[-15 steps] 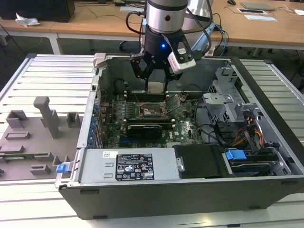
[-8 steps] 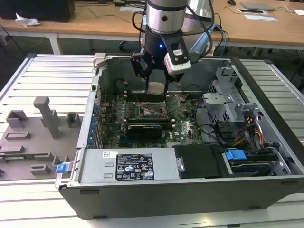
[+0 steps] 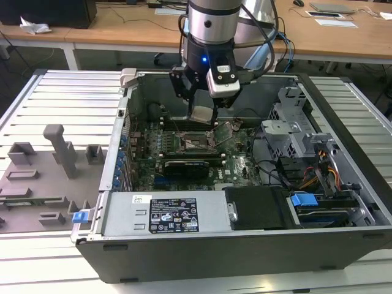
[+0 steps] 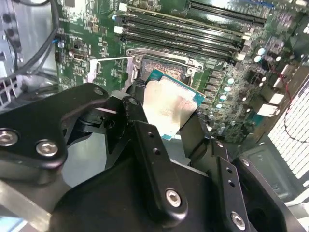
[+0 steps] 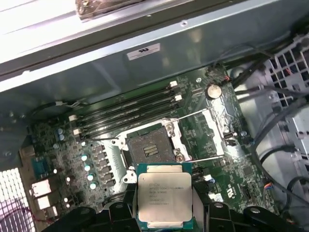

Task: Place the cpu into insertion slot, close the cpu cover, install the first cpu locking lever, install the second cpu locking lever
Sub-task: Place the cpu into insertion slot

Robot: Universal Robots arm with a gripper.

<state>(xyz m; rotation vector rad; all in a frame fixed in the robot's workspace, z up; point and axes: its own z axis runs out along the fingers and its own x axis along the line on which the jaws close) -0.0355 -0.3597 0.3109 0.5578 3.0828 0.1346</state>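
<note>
While your arm hangs over the open computer case [image 3: 245,257], step one is in hand. Above the green board [image 3: 242,164], the gripper [image 3: 201,109] pinches the chip [image 5: 165,195] by its edges, clear of the bare socket [image 5: 150,145]. Seating it likely calls for squaring up; a thin lever wire [image 5: 193,115] stands beside the socket.
</note>
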